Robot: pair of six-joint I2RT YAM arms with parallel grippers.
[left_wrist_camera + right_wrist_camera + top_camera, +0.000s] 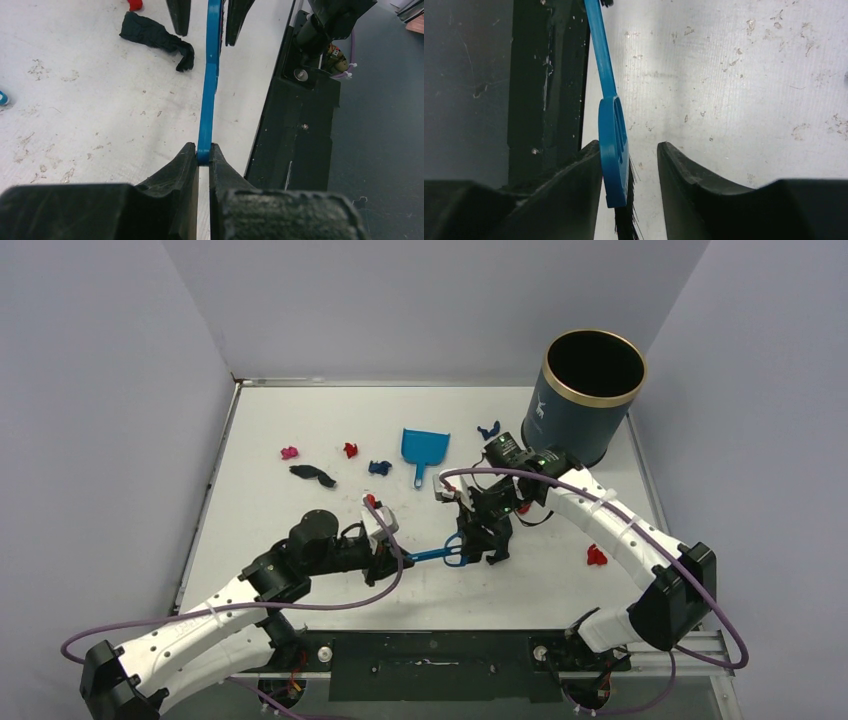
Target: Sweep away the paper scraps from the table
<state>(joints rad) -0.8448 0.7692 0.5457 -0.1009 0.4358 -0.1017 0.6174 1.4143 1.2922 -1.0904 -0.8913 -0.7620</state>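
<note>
My left gripper (393, 558) (203, 152) is shut on the tip of the blue hand brush's handle (210, 90), held above the table (300, 420). The brush (432, 555) points right, and its head (614, 150) with black bristles sits between the fingers of my right gripper (470, 552) (629, 150). That gripper is open: one finger lies against the head and a gap remains on the other side. Paper scraps lie behind: pink (289, 452), red (350, 449), blue (379, 467), black (312, 475) (157, 37), dark blue (488, 430). Another red scrap (597, 556) lies at the right.
A blue dustpan (425, 447) lies at the middle back of the table. A dark bin with a gold rim (590, 390) stands at the back right corner. The black mounting rail (295, 135) runs along the near edge under the brush.
</note>
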